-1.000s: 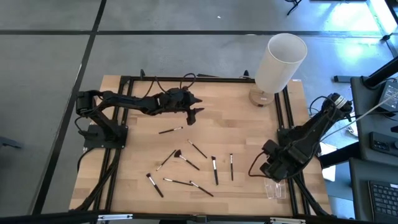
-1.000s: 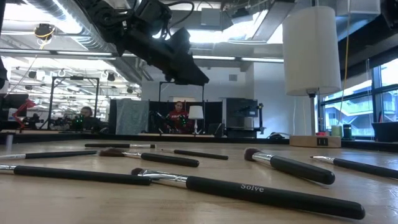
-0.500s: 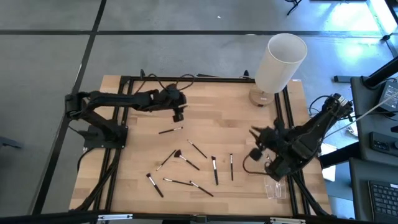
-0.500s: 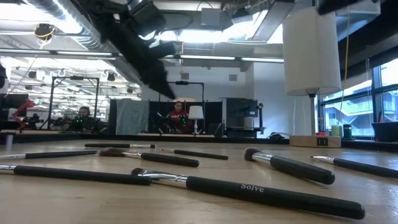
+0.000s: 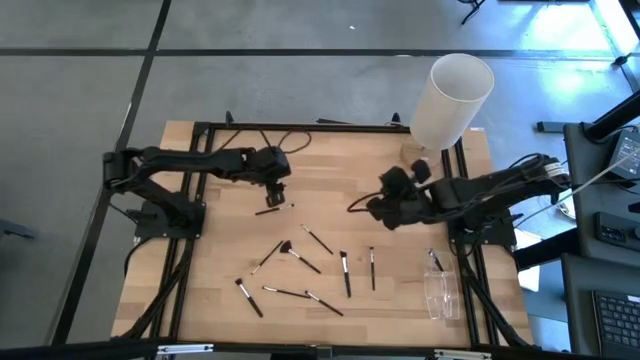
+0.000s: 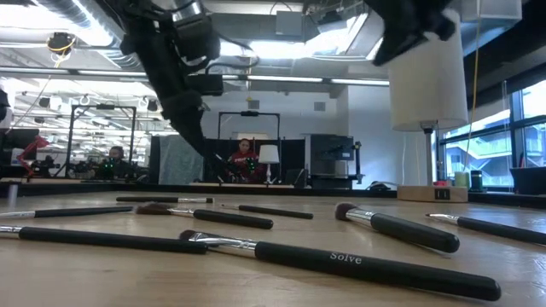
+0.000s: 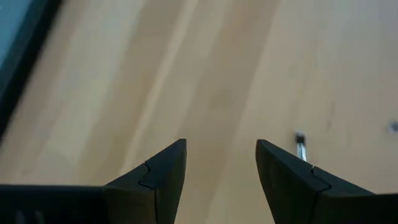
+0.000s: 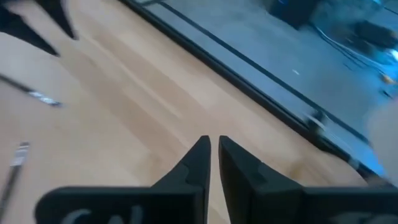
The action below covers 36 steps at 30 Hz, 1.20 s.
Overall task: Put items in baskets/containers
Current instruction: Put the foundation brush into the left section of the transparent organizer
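Brushes [image 5: 295, 253] lie scattered at mixed angles; left end effector [image 5: 277, 197] gapes empty, right end effector [image 5: 381, 210] nearly closed, empty.

The right end effector [image 5: 384, 203] has swung from the clear box [image 5: 441, 294] toward the counter's middle, fingers nearly closed; the left end effector [image 5: 274, 192] pulled back, descending over a brush [image 5: 272, 210].

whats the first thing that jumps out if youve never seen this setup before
Probably the scatter of makeup brushes across the near half of the wooden table, and the tall white cylinder at its far right corner. Next, the two dark arms: the left hand hangs open just over a lone brush, while the right hand, nearly closed and empty, reaches toward the table's middle.
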Each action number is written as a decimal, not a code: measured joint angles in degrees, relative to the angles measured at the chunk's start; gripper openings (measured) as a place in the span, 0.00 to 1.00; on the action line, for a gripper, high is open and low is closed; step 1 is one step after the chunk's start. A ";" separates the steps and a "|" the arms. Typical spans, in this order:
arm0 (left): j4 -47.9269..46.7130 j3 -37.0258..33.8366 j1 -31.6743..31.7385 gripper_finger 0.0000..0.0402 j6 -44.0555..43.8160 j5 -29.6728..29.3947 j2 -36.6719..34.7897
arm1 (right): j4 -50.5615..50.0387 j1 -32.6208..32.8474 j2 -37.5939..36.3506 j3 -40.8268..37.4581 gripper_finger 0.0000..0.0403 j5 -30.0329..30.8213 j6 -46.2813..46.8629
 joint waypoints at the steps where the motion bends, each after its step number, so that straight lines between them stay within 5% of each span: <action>1: -0.28 0.00 -0.61 0.47 -0.01 0.19 0.45 | 2.06 -0.07 0.29 0.00 0.08 -0.39 -2.44; 11: -0.93 0.00 -5.88 0.47 -0.08 6.08 5.05 | 9.45 -3.25 0.76 -5.10 0.08 -4.43 -7.12; 18: -1.38 0.00 -7.87 0.47 -1.57 5.38 7.07 | 39.10 -13.49 0.52 -16.26 0.08 -29.33 -23.43; 22: -3.20 0.00 -7.78 0.47 -3.48 3.82 7.05 | 45.94 -17.61 0.46 -16.87 0.08 -39.25 -27.70; 36: -1.80 -6.63 -8.63 0.35 -9.44 -3.60 7.05 | 46.79 -19.04 -3.22 -15.37 0.08 -44.36 -33.73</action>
